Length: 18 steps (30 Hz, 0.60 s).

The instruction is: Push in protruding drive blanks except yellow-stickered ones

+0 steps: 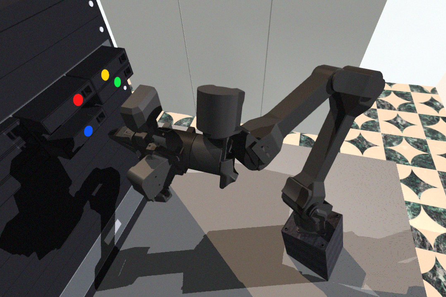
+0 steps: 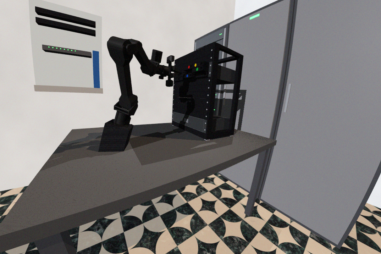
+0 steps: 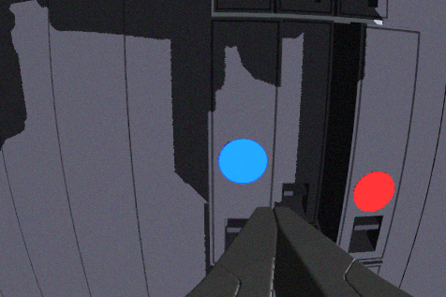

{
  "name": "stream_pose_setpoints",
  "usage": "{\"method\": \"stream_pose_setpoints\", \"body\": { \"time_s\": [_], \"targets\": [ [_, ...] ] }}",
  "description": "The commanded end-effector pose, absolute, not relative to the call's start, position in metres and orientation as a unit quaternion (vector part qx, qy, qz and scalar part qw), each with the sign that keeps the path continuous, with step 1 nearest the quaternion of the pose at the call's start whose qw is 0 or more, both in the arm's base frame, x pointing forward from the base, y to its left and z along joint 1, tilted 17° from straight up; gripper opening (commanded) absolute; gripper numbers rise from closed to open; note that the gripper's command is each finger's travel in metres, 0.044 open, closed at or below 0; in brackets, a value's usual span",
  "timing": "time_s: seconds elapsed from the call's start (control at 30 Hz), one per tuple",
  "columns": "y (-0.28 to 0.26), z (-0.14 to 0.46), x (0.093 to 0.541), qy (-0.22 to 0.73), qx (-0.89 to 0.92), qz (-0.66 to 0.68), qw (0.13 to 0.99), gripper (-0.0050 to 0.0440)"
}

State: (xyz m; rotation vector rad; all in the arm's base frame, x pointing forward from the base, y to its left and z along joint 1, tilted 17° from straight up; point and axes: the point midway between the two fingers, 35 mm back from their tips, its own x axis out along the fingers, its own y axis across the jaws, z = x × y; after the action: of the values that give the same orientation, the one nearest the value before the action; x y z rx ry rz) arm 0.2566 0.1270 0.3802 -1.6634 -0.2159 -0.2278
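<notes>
Claw (image 3: 275, 213) pressed together, empty, aimed at blue blank (image 1: 88, 130) protruding from rack (image 2: 209, 48) front, below red blank (image 1: 77, 99). If pushed off-centre or too hard, unfastened rack could be slid or tipped on tabletop (image 2: 113, 176).

Four dark drive blanks proud of the upright black rack (image 1: 27, 45); red (image 1: 77, 99), yellow (image 1: 105, 74), green (image 1: 117, 81), blue (image 1: 88, 130) stickers
</notes>
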Motion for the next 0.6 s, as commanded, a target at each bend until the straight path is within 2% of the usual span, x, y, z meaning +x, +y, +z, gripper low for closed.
{"method": "stream_pose_setpoints", "body": {
  "time_s": [0.0,0.27,0.57],
  "targets": [
    [0.126,0.382,0.257,-0.094,-0.735,-0.104,0.663,0.0000],
    [0.126,0.391,0.291,-0.094,-0.735,-0.104,0.663,0.0000],
    [0.126,0.392,0.292,-0.094,-0.735,-0.104,0.663,0.0000]
  ]
}}
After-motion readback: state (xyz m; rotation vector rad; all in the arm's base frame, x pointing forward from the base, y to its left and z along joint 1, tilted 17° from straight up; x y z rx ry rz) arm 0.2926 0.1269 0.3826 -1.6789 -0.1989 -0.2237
